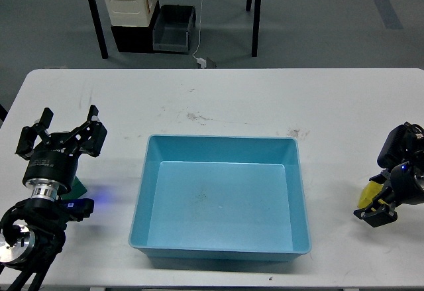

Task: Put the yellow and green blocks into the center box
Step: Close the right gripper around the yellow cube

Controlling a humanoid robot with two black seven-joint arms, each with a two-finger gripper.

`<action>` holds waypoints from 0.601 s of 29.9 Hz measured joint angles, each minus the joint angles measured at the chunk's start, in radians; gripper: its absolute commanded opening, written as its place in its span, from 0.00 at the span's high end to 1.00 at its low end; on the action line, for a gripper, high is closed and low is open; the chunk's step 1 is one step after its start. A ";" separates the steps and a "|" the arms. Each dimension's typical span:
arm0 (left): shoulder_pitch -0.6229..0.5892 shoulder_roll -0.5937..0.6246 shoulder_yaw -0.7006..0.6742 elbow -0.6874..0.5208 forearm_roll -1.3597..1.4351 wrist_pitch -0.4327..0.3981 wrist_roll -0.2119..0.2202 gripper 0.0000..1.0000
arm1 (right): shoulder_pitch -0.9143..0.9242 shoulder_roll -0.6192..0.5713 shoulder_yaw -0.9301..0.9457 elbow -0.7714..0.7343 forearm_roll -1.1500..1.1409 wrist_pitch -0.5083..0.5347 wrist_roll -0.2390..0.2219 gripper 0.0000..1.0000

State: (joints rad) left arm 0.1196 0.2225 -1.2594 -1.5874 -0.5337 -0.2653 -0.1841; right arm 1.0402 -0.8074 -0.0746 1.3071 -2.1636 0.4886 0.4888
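The blue box [218,139] sits in the middle of the white table, and nothing shows inside it. The yellow block [367,195] lies on the table to the right of the box, mostly covered by my right gripper [373,210], which sits right over it. The gripper is dark and its fingers cannot be told apart. My left gripper [61,136] is open and empty at the table's left side, pointing away from me. A bit of the green block [80,187] shows beside my left arm's wrist, mostly hidden.
The table's far edge runs across the top. Beyond it on the floor stand a white container [130,2], a dark bin [175,30] and black table legs [97,22]. A white cable [200,32] hangs down.
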 measured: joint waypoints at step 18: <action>-0.001 0.000 0.000 0.007 0.000 0.000 -0.001 0.00 | -0.009 -0.002 -0.007 -0.002 -0.018 0.000 0.000 0.88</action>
State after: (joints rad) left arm 0.1185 0.2225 -1.2594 -1.5801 -0.5338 -0.2655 -0.1856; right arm 1.0311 -0.8090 -0.0820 1.3055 -2.1816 0.4887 0.4888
